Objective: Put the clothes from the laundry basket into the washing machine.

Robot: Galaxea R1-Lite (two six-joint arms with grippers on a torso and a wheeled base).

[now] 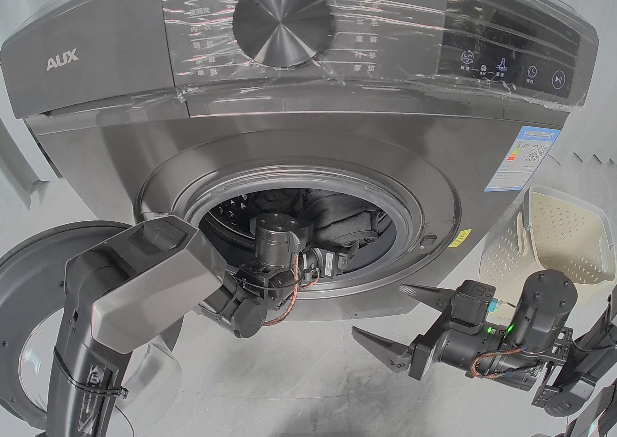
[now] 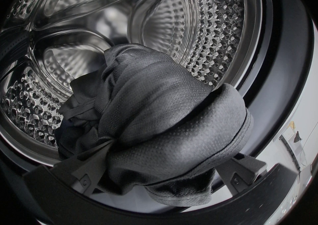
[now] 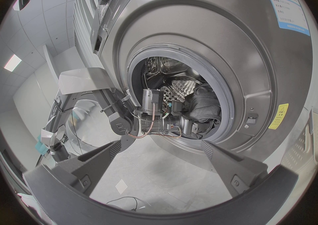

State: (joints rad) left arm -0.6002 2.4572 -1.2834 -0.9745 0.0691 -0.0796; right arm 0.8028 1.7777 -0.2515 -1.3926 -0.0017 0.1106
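The washing machine (image 1: 308, 136) stands with its round glass door (image 1: 32, 303) swung open to the left. The left gripper (image 2: 162, 153) is inside the opening. From the head view I see mostly its wrist and cable, blocking the lower part of the opening. The left wrist view shows more: the fingers (image 2: 84, 172) are spread wide, and a dark garment (image 2: 159, 113) is bunched between and over them, hiding their tips. The garment sits at the near lip of the drum (image 2: 215, 20), partly inside, with a hemmed fold hanging over the rim. Its cloth is a fine matt mesh, and the drum behind it is shiny dimpled steel. To the right, the right gripper (image 1: 379, 311) hangs above the grey floor (image 1: 289, 380), its two pointed fingers parted and holding nothing. Far right, a cream perforated plastic laundry basket (image 1: 565, 239) leans beside the machine. Crinkled clear film covers the panel around the metal dial (image 1: 281, 20).
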